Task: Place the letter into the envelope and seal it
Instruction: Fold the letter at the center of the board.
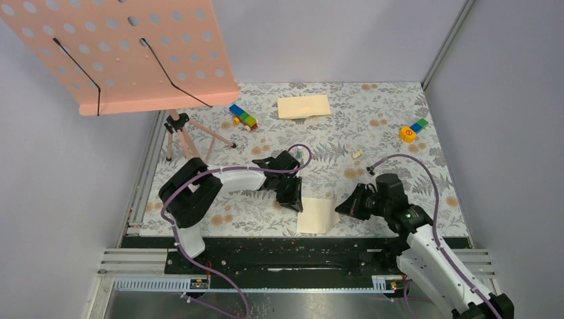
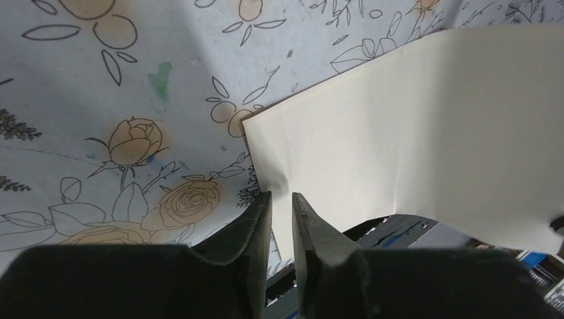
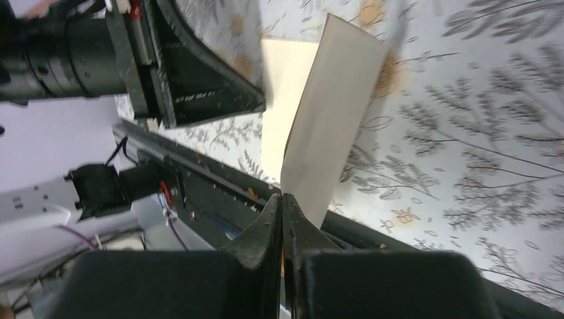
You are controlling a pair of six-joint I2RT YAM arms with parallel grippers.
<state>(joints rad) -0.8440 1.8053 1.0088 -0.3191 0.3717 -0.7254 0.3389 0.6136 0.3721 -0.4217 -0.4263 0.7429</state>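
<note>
Presently the letter (image 1: 317, 214) lies at the near edge of the surface (image 1: 399, 173), its right corner pinched and lifted by the closed right pincer (image 3: 282, 197), while the left pincer (image 2: 282, 196) straddles its left edge, jaws a narrow slit, the envelope (image 1: 304, 106) well apart beyond.
</note>
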